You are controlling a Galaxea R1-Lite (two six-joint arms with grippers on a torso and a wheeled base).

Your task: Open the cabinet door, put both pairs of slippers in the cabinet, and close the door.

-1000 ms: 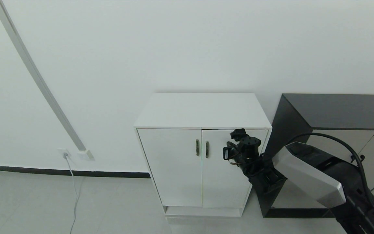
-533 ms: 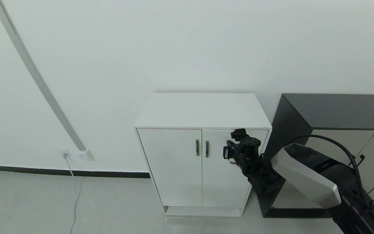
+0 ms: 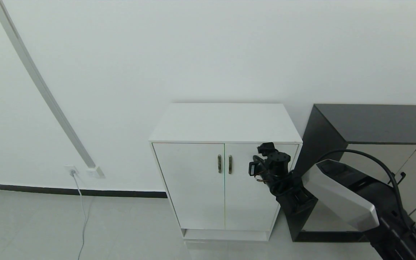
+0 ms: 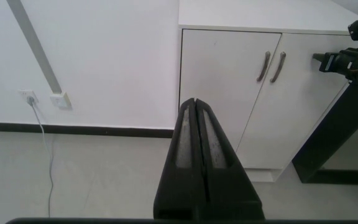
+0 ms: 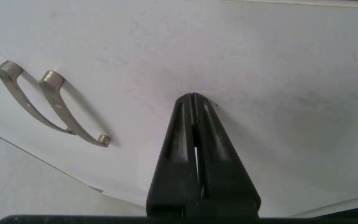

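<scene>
White cabinet (image 3: 226, 122) backed against the wall, both doors shut and flush, left door (image 3: 190, 184) and right door (image 3: 246, 207) meeting at a thin centre seam. Two curved metal handles on either side of that seam, high on the cabinet front: left handle (image 3: 219, 163) and right handle (image 3: 230, 165), just beside each other, not touching. Right gripper (image 5: 194, 99) hangs in front of the cabinet's right door, up near the cabinet's top edge, between the right handle and the cabinet's right side. Fingers pressed together, holding nothing, tips aimed at the door panel. Cannot tell whether the tips touch the panel or stop just short of it. Left gripper (image 4: 195, 106) sits well back from the cabinet, out in front of it and off toward its left side, above the floor. Jaws closed tight, empty, pointed toward the cabinet's left front corner. Black unit (image 3: 370, 122) with glossy fronts stands right beside the cabinet's right side. Left of the cabinet, low on the wall: socket (image 3: 71, 169) with a plugged-in cable (image 3: 83, 216) trailing down to the floor. Beside the socket, a small box (image 3: 95, 172) at the foot of a pale conduit strip (image 3: 38, 83) that runs up the wall, slanting away from the cabinet. Dark skirting line (image 3: 78, 191) along the wall base, ending at the cabinet's left side. Pale tiled floor (image 3: 49, 227) in front of the cabinet.
</scene>
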